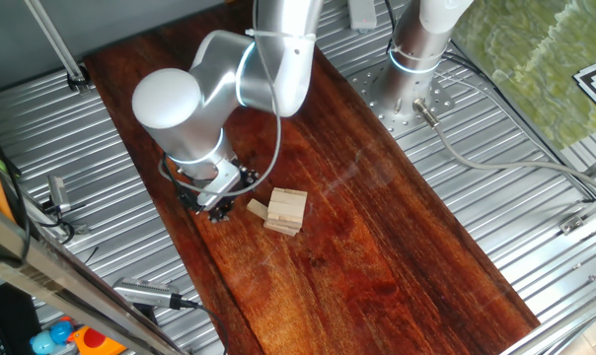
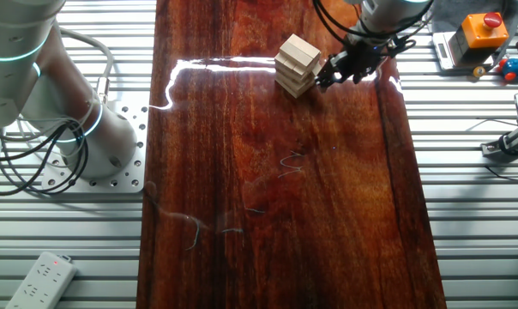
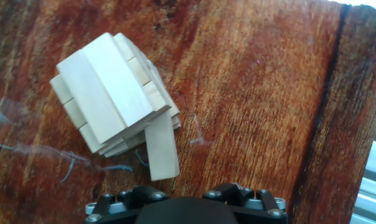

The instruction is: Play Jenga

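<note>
The Jenga stack (image 1: 287,210) (image 2: 297,63) (image 3: 110,93) is a small pile of pale wooden blocks in crosswise layers on the dark red wooden board (image 1: 377,237). One block (image 3: 161,152) (image 1: 257,208) sticks out from a low layer toward my hand. My gripper (image 1: 219,203) (image 2: 334,72) hangs low over the board right beside that block, near the board's edge. The hand view shows only the black gripper body (image 3: 185,208) at the bottom edge, with the block's end just ahead of it. The fingertips are hidden, and nothing shows between them.
The board lies on a ribbed metal table (image 1: 535,227). A second arm's base (image 1: 416,49) (image 2: 79,129) stands beside the board with cables. An orange button box (image 2: 480,30) and tools (image 2: 508,142) lie past the board's edge near my hand. A power strip (image 2: 40,279) lies at one corner.
</note>
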`<move>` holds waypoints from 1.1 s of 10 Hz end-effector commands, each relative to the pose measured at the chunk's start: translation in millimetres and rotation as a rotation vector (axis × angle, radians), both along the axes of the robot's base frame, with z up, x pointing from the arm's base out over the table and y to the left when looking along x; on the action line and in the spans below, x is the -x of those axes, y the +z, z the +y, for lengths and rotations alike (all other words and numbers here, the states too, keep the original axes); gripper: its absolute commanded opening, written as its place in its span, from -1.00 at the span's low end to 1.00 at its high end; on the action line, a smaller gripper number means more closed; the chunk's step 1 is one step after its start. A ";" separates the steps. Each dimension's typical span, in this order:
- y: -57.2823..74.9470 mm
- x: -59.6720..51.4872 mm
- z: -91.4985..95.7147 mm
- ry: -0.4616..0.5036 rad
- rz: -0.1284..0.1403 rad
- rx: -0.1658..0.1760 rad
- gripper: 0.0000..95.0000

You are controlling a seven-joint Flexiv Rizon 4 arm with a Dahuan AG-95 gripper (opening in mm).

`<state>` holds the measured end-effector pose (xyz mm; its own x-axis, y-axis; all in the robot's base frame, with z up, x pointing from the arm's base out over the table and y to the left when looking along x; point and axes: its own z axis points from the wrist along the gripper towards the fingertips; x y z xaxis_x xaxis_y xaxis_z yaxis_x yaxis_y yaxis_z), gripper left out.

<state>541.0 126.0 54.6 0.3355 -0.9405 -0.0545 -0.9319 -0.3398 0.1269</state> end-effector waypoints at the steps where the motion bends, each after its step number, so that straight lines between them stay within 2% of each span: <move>1: 0.1 0.7 -1.2 -0.010 -0.011 -0.002 0.60; 7: 0.1 0.7 -1.2 -0.033 -0.022 -0.004 0.60; 9: 0.1 0.7 -1.2 -0.020 -0.042 0.009 0.60; 11: 0.1 0.7 -1.2 -0.024 -0.047 0.009 0.60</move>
<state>539.8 123.3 54.6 0.3139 -0.9491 -0.0258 -0.9460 -0.3150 0.0765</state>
